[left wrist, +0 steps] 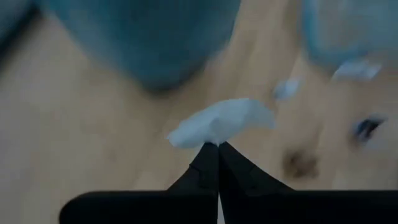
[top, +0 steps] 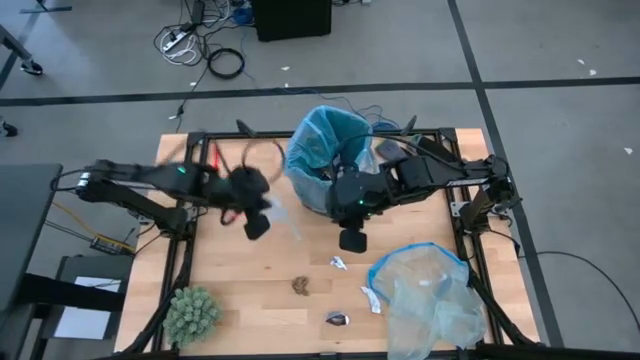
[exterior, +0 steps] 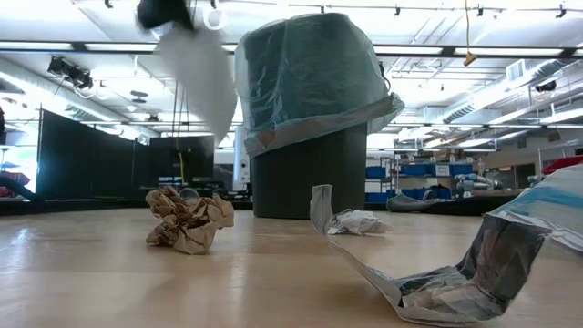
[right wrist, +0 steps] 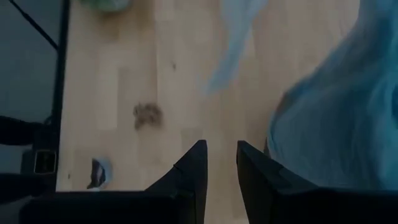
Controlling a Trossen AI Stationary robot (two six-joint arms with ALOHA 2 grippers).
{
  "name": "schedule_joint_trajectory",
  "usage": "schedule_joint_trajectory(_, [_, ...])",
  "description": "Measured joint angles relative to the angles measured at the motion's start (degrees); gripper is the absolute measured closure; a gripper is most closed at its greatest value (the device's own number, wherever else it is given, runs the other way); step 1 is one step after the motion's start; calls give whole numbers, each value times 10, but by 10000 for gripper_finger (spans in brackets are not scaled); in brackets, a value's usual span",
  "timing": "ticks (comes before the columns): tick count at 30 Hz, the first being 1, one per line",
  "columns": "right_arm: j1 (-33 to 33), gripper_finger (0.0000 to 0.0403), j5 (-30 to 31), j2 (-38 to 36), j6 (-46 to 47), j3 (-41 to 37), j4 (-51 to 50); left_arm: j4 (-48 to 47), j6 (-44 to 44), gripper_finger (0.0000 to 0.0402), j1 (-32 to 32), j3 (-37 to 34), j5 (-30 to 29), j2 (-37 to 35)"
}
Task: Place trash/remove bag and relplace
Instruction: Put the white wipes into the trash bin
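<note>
landmark: the dark bin (exterior: pixel 310 173) lined with the sky-blue bag (top: pixel 325 140), at the far middle of the table (top: pixel 250 300).

left gripper (left wrist: pixel 217 144) clenched on a white paper scrap (left wrist: pixel 221 121); in the low view the scrap (exterior: pixel 196 77) hangs from the gripper, lifted clear of the table and just beside the bin's rim, not yet over the opening.

step in hand, as judged: carry this piece over the bag mouth and drop it. to do it well: bring the scrap fully past the rim before letting go, since it dangles and is light enough to drift; keep it high enough not to snag the liner's folded edge.

left arm (top: pixel 140 185) reaches in from the table's left side, gripper level with the bin's left flank.

right gripper (right wrist: pixel 217 155) hangs close to the near side of the bin, jaws slightly apart, nothing between them, pointed at the table.

still on the table, on the near side of the bin: a crumpled brown wad (top: pixel 300 286), a white piece (top: pixel 338 263), a dark wrapper (top: pixel 337 319). paler clear bag (top: pixel 430 295) lies near-right of the bin; green spiky ball (top: pixel 190 315) near-left.
</note>
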Motion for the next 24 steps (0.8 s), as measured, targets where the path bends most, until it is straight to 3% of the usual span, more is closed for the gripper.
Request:
schedule_joint_trajectory(4, [9, 329, 6, 0, 21, 0, -16, 23, 77, 400, 12, 115, -37, 0])
schedule_joint_trajectory(8, [24, 329, 6, 0, 22, 0, -17, 88, 162, 400, 38, 180, -65, 0])
schedule_joint_trajectory(15, [43, 329, -5, 0, 59, 0, -30, 241, 213, 401, 95, 189, -71, 17])
schedule_joint_trajectory(24, [81, 329, 6, 0, 131, 0, -53, 255, 229, 397, 134, 188, -55, 125])
